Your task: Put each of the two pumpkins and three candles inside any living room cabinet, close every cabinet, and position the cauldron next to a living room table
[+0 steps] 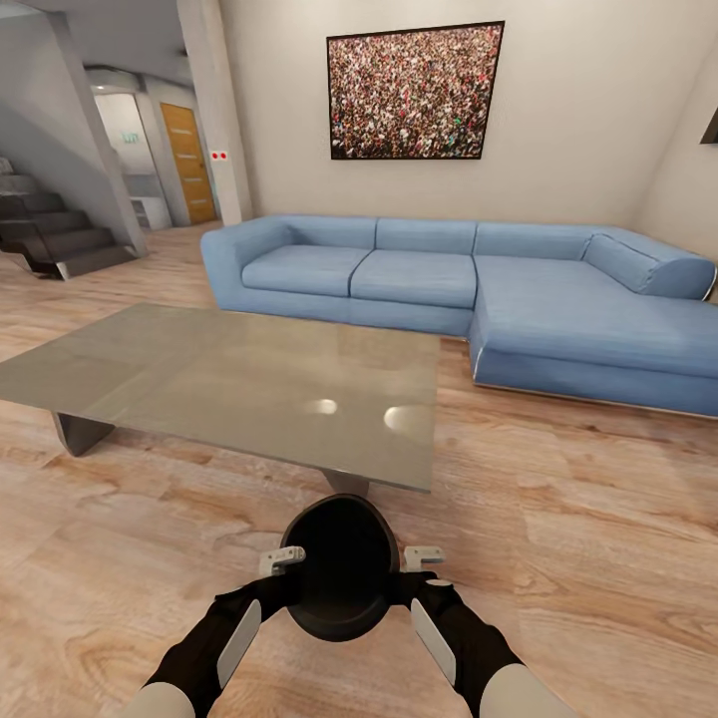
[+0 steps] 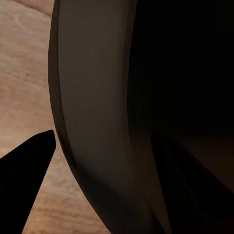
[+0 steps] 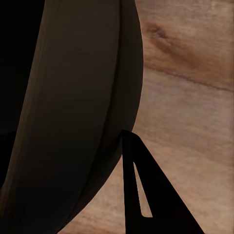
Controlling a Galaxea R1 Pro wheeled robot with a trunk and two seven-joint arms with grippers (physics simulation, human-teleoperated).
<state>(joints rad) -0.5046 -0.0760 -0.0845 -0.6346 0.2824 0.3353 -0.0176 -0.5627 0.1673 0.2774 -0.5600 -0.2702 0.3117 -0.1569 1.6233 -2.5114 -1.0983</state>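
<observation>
In the head view, the black cauldron (image 1: pixel 339 578) sat at the bottom centre of the frame, held between both arms above the wood floor (image 1: pixel 598 558). The left gripper (image 1: pixel 282 560) met its rim on the left side and the right gripper (image 1: pixel 422 558) met it on the right, each clamped onto the rim. Just above the cauldron in the frame stretched the table (image 1: pixel 229 379), its glossy grey-brown top reaching from the left edge to past the centre, with the near edge close to the cauldron. Behind it, across the middle of the frame, ran a blue sofa (image 1: pixel 469 279), with a framed picture (image 1: pixel 414 92) on the wall at the upper centre and stairs (image 1: pixel 50 229) at the far left.

In the left wrist view, the cauldron's (image 2: pixel 97 122) curved dark wall ran down the centre, its black interior to the right. One dark finger (image 2: pixel 27 180) showed at the lower left over the floor, the other lay inside the rim at the lower right, so the wall was pinched between them.

In the right wrist view, the cauldron (image 3: pixel 73 122) took up the left and centre, floor at the right. One finger (image 3: pixel 146 195) pressed against the outer wall at the lower centre.
</observation>
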